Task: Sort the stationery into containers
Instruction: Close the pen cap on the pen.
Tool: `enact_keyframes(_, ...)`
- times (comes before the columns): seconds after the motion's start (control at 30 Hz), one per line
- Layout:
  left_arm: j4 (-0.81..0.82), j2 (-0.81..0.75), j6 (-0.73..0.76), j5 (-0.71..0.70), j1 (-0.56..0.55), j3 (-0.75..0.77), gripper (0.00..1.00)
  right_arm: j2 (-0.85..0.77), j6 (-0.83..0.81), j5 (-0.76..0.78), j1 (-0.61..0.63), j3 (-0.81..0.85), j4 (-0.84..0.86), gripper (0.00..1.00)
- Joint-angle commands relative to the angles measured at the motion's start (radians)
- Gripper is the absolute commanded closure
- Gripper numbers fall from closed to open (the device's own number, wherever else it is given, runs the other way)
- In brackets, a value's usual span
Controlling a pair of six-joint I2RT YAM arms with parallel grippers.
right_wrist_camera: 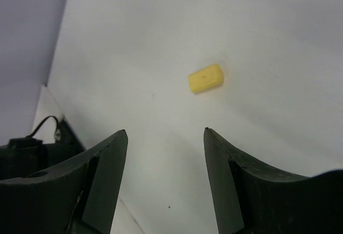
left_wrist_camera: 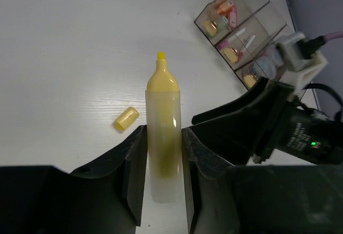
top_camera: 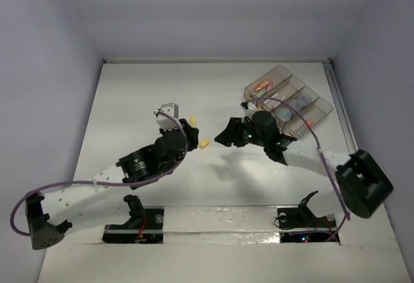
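Clamping uncapped marker (left_wrist_camera: 162, 137) (left wrist), cap (right_wrist_camera: 206, 78) apart

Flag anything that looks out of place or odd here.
The yellow highlighter clamped in the left gripper is uncapped, its tip bare. A small yellow cap lies loose on the table, apart from it, ahead of the open right gripper.
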Motion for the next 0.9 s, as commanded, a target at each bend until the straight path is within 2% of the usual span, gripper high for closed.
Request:
enact_keyframes(0.0, -0.058, -0.113, 0.058, -0.021, 0.023, -0.038, 1.0, 0.163, 0.002, 0.135, 0.064, 0.101, -0.014, 0.35)
enact_keyframes(0.1, -0.06, -0.181, 0.086, -0.012, 0.032, -0.054, 1.0, 0.295, 0.01, 0.173, 0.096, 0.185, -0.039, 0.36)
enact_keyframes(0.27, -0.066, -0.258, 0.123, -0.011, 0.032, -0.063, 1.0, 0.424, 0.01, 0.216, 0.133, 0.305, -0.099, 0.37)
enact_keyframes(0.57, -0.055, -0.358, 0.149, 0.037, 0.032, -0.08, 1.0, 0.563, 0.027, 0.256, 0.142, 0.445, -0.178, 0.4)
enact_keyframes(0.87, -0.035, -0.385, 0.143, 0.057, 0.032, -0.1, 1.0, 0.687, -0.071, 0.281, 0.181, 0.629, -0.347, 0.44)
